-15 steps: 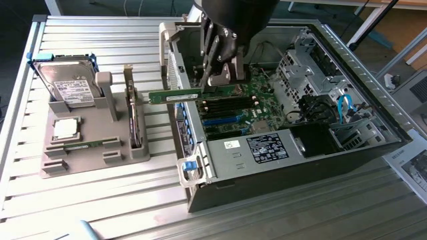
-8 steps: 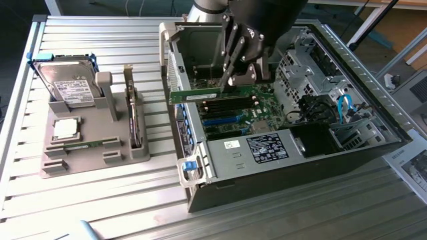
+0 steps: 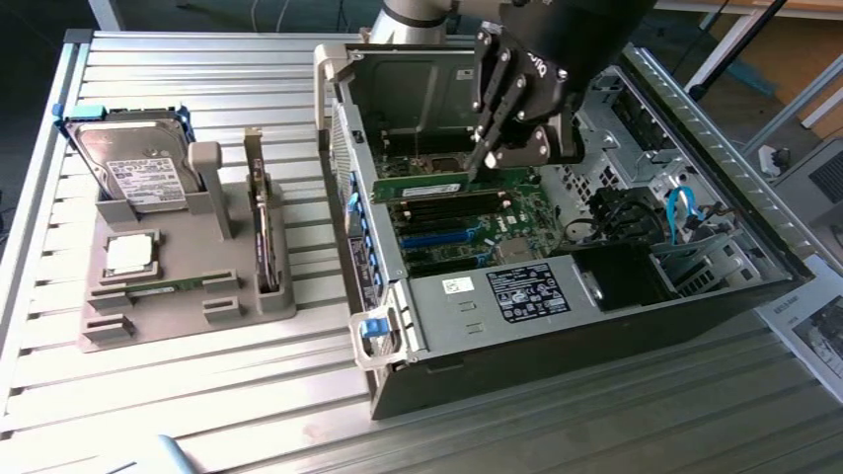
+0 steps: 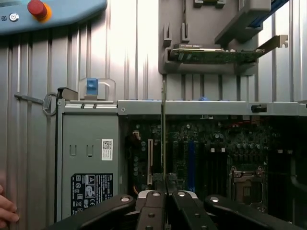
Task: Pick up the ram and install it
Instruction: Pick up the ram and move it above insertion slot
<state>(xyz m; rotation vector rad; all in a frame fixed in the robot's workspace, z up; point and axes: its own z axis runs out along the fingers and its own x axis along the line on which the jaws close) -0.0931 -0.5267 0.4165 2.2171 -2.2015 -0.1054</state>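
Observation:
The ram (image 3: 421, 188) is a long green stick held level over the open computer case (image 3: 395, 286), well above the black memory slots (image 3: 448, 210) of the motherboard. My gripper (image 3: 477, 170) is shut on the stick's end toward the exterior view's right. In the wrist view the ram (image 4: 164, 143) shows edge-on as a thin line running out from between my gripper's (image 4: 165, 192) fingers, over the slots, next to a blue slot (image 4: 191, 160).
A grey holder (image 3: 106, 331) at the exterior view's left carries a hard drive (image 3: 132, 163), a silver processor (image 3: 129, 255), a second green stick (image 3: 165, 286) and an upright card (image 3: 268, 237). The power supply (image 3: 527, 291) sits near the slots. A hand (image 4: 5, 211) and a pendant's red button (image 4: 37, 8) show in the wrist view.

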